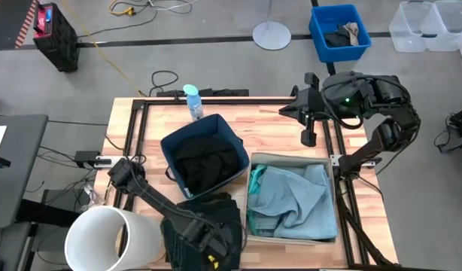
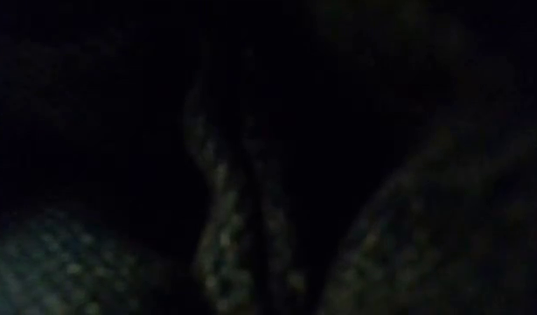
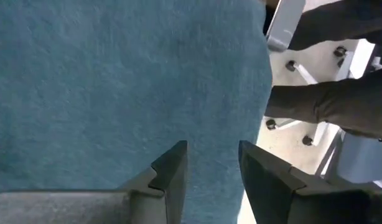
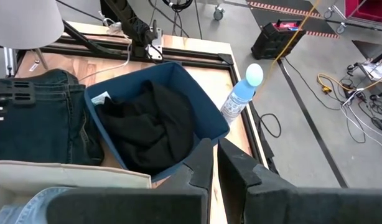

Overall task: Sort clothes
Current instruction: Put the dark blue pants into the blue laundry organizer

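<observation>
The left end effector is low at the bench's near edge, on top of the navy jeans. Its fingers stand a little apart, and whether they pinch cloth I cannot tell; its wrist camera sees teal fabric close in front of them. The navy jeans lie heaped at that near edge, just in front of the dark blue bin that sits mid-bench. The black garment lies crumpled inside that bin. To the bin's right, touching it, a pale box at the bench's right side holds pale denim, with a strip of the turquoise top showing at its edge. The right end effector hangs over the far right corner, fingers nearly pressed together with nothing between them. A water bottle stands at the far edge, behind the bin. A white cylinder sits at the near left corner. The low view is dark.
</observation>
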### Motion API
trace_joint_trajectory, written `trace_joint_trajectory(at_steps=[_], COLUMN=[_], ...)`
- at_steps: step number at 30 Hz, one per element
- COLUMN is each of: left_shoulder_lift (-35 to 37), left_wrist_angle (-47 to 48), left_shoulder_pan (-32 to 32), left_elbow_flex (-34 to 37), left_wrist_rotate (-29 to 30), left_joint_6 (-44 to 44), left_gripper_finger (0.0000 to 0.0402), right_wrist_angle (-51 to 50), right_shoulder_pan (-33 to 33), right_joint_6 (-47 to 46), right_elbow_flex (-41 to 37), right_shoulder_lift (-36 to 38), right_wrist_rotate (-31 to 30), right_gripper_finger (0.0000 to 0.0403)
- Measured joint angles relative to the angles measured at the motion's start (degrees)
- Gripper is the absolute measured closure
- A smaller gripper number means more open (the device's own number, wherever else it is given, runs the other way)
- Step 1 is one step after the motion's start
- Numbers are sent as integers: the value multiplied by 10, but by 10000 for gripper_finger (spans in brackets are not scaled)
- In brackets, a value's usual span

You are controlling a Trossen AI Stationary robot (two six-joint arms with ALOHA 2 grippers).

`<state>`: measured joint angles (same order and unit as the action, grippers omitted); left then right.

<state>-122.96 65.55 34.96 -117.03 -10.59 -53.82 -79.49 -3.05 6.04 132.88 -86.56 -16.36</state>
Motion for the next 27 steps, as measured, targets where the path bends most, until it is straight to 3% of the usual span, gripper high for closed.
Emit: trace_joint_trajectory(at_steps=[6,16,27], left_shoulder_lift=[0,0,-44], left_wrist_angle=[-26,-58,-66], left_shoulder_pan=[12,17,22], left_elbow_flex=[0,0,0], left_wrist_rotate=[1,4,-2], left_joint_6=[-24,-22,-40], left_gripper_finger=[235,127,118], right_wrist_angle=[0,0,0], right_shoulder_pan=[0,0,0], right_joint_6=[0,0,0], right_elbow_flex=[0,0,0], right_shoulder_lift=[0,0,0], right_wrist_rotate=[0,0,0], right_gripper_finger=[363,363,363])
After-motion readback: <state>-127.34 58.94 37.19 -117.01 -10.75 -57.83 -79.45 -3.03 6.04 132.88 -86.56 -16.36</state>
